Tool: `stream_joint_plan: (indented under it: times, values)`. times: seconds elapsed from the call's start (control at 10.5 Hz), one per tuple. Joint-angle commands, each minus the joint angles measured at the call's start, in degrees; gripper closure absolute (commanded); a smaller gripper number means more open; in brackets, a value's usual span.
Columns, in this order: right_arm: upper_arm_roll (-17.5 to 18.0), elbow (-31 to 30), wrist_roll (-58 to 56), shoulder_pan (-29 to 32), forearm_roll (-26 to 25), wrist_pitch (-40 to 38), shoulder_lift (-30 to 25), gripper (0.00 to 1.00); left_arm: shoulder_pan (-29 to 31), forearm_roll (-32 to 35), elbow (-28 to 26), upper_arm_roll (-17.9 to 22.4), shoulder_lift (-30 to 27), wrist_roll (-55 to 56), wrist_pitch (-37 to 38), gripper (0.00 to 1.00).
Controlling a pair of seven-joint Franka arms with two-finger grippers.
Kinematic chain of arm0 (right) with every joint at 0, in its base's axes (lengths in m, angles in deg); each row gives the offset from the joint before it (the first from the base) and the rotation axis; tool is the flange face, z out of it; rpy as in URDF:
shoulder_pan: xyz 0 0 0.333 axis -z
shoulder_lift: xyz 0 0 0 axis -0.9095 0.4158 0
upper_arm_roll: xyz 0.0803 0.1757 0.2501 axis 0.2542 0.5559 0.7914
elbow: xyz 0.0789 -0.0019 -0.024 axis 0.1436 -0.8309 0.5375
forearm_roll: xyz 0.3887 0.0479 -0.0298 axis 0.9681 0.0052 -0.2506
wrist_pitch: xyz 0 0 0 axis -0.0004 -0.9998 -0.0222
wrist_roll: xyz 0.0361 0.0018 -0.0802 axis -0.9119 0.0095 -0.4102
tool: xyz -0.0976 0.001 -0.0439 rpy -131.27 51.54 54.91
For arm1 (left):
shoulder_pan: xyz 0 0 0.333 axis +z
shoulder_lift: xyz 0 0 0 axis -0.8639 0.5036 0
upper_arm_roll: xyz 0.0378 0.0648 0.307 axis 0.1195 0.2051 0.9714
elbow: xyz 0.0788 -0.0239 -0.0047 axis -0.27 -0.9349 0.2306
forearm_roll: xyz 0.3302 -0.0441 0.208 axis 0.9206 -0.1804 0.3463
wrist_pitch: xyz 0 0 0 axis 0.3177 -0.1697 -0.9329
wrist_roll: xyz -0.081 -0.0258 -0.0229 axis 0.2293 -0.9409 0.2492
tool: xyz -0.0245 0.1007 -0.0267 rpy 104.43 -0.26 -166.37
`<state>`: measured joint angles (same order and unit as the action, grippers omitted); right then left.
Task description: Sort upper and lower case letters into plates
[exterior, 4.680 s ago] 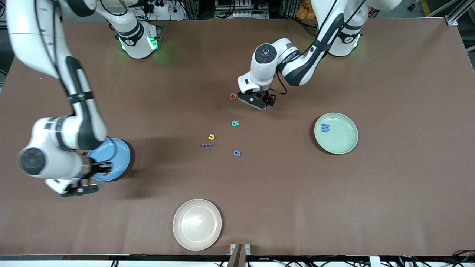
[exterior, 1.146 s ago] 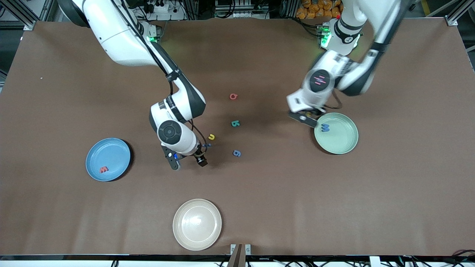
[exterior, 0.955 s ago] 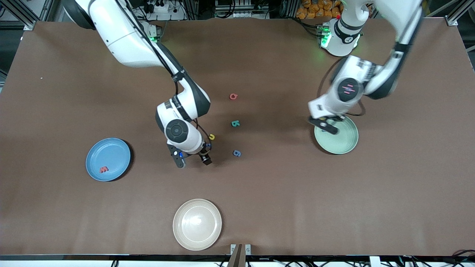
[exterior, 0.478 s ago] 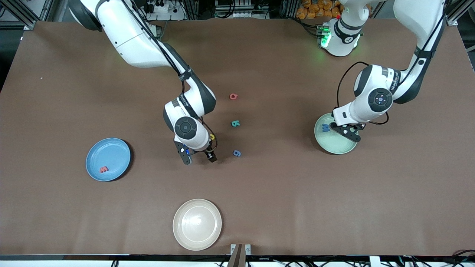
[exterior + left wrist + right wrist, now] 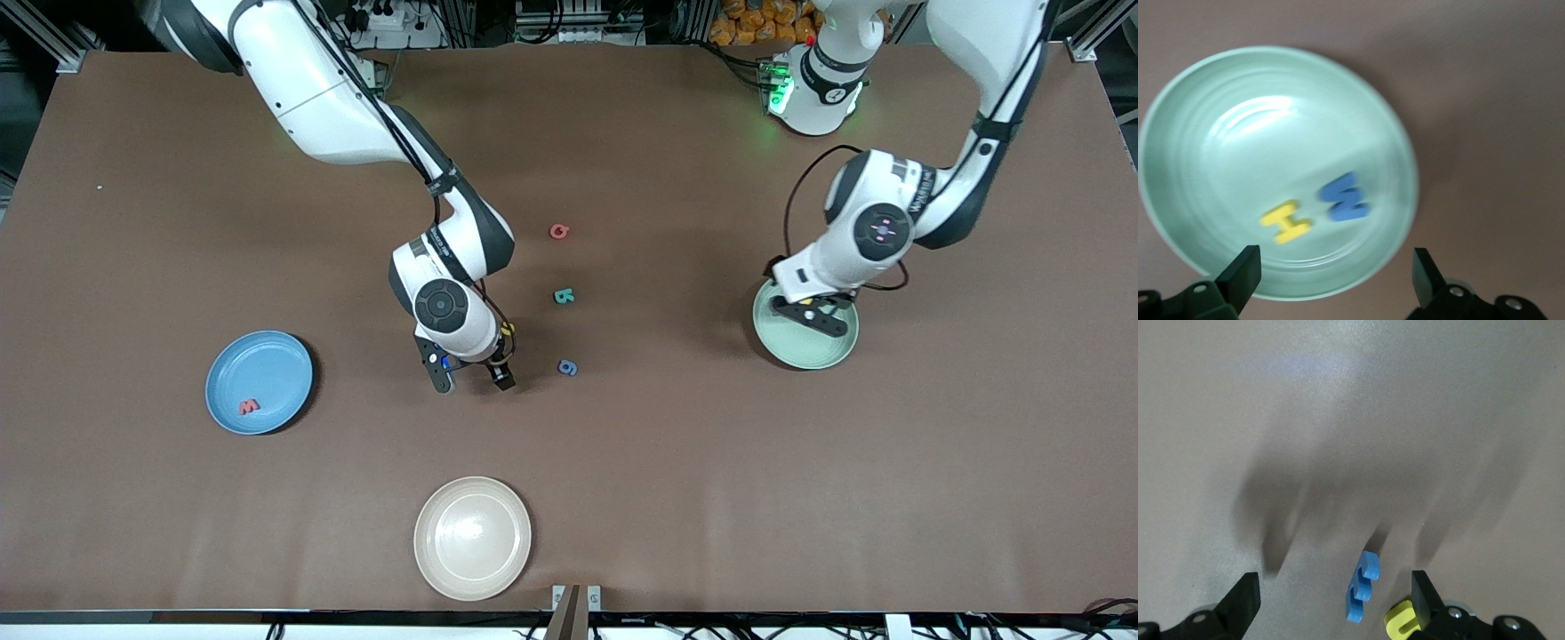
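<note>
The pale green plate (image 5: 800,352) (image 5: 1271,133) holds a yellow letter (image 5: 1286,222) and a blue letter (image 5: 1345,198). My left gripper (image 5: 809,317) (image 5: 1331,280) hangs open just above this plate, with nothing between its fingers. My right gripper (image 5: 471,377) (image 5: 1333,603) is open low over the table's middle, and a small blue letter (image 5: 1361,593) stands on its edge between its fingers. A yellow letter (image 5: 1400,621) lies beside one fingertip. A red letter (image 5: 558,231), a teal letter (image 5: 564,296) and a blue letter (image 5: 567,367) lie loose nearby. The blue plate (image 5: 271,360) holds a red letter (image 5: 249,407).
A cream-white plate (image 5: 472,538) sits near the table's front edge, nearer the camera than the loose letters. The brown tabletop (image 5: 693,462) stretches wide between the three plates.
My left gripper moved over the pale green plate, opened and let the yellow letter drop in. My right arm swung from the blue plate to the letters in the middle and came lower.
</note>
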<state>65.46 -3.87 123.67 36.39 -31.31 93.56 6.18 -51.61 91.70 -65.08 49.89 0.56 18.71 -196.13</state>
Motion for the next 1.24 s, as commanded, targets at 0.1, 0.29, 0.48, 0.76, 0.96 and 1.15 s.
stream_joint_plan:
  times: [0.1,0.29,0.48,0.76,0.96,1.15]
  values:
    - [0.07,-4.13,1.84,-0.31,-0.39,0.33,-3.26,0.00,-1.47,-0.91,2.15,-3.42,1.43,9.94,-0.05,0.00]
    - [0.07,-4.14,1.93,-0.32,-0.39,0.67,-3.34,0.69,-2.61,-0.83,2.15,-4.13,1.35,10.41,-0.05,0.00]
    - [-0.02,-4.14,2.28,-0.75,-0.48,1.11,-3.34,1.00,-3.14,-1.52,2.33,-6.93,1.70,12.50,-0.14,0.00]
    - [-0.02,-4.22,2.28,-0.84,-0.65,1.38,-3.34,1.00,-3.85,-2.84,3.73,-7.11,2.75,15.92,-0.14,0.00]
    - [-0.02,-4.22,2.19,-0.75,-1.79,1.03,-3.78,1.00,-6.91,-3.46,5.04,-7.03,3.63,23.38,-0.06,0.00]
    - [-1.50,-4.14,1.84,-0.23,-2.24,-1.24,-6.84,1.00,-8.58,-3.46,7.32,-7.11,5.21,29.36,-0.05,0.00]
